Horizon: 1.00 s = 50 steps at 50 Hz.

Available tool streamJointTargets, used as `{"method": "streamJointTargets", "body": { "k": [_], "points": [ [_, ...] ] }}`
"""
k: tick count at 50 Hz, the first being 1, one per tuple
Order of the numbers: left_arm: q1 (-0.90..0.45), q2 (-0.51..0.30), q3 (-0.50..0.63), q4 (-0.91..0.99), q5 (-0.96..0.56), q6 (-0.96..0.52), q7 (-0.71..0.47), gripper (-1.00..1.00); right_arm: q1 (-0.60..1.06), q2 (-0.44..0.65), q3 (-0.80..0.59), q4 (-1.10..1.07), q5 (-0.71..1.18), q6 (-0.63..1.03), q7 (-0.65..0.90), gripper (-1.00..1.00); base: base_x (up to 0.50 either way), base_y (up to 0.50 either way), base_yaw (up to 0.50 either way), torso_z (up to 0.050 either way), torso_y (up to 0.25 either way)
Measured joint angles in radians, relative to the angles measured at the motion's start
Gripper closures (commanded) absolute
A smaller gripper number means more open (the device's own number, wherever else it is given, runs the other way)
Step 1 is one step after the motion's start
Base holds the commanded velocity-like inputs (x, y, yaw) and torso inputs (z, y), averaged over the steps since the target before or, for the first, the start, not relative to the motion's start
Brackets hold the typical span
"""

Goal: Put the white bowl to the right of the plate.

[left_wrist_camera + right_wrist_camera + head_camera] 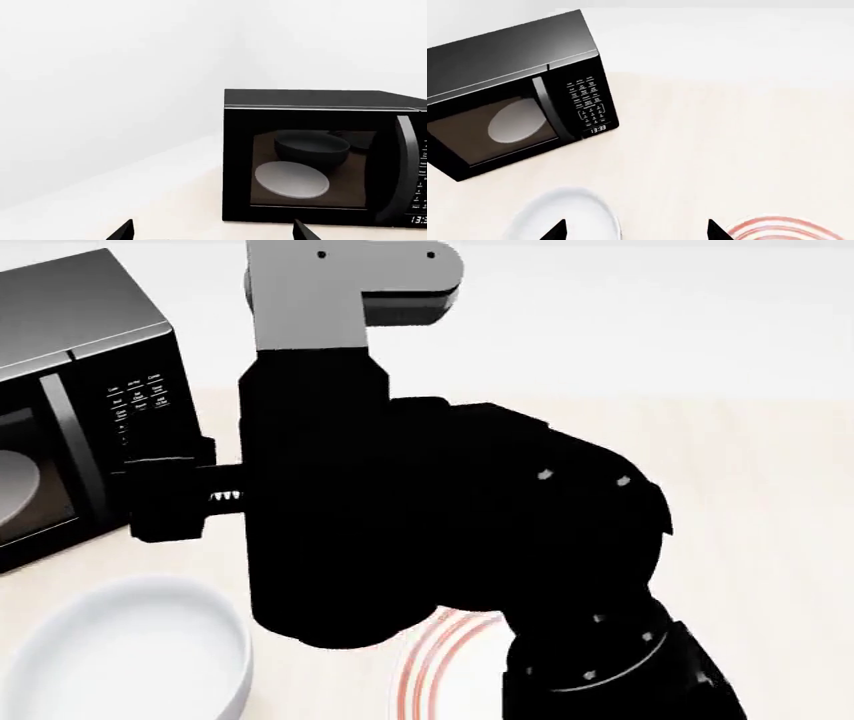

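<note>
The white bowl (127, 650) sits on the pale counter at the near left in the head view. The red-ringed plate (434, 665) lies to its right, mostly hidden behind a black arm. In the right wrist view the bowl (577, 215) and the plate (780, 229) show at the frame's edge. My right gripper (637, 231) is open and empty, high above the gap between them, with one fingertip (557, 231) over the bowl. My left gripper (213, 232) is open and empty, facing the microwave. Neither bowl nor plate shows in the left wrist view.
A black microwave (80, 390) stands at the back left of the counter, door shut, with a pale dish (514, 120) inside; it also shows in the left wrist view (320, 155). A large black arm (441, 530) blocks the middle of the head view.
</note>
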Motion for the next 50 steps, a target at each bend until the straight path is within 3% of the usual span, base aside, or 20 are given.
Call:
{"method": "streamJointTargets", "body": {
  "k": [19, 40, 50],
  "points": [
    [0.034, -0.004, -0.04, -0.009, -0.027, 0.041, -0.019, -1.0, 0.017, -0.015, -0.335, 0.228, 0.074, -0.396, -0.085, -1.0, 0.0, 0.0, 0.0, 0.0, 0.0],
    [0.052, -0.013, -0.043, -0.006, -0.046, 0.056, -0.035, -1.0, 0.016, -0.019, -0.562, 0.321, 0.166, -0.662, -0.254, -1.0, 0.0, 0.0, 0.0, 0.0, 0.0],
    [0.057, -0.019, -0.039, -0.004, -0.051, 0.059, -0.042, -1.0, 0.044, -0.021, -0.743, 0.379, 0.256, -0.766, -0.319, -1.0, 0.0, 0.0, 0.0, 0.0, 0.0]
  ]
}}
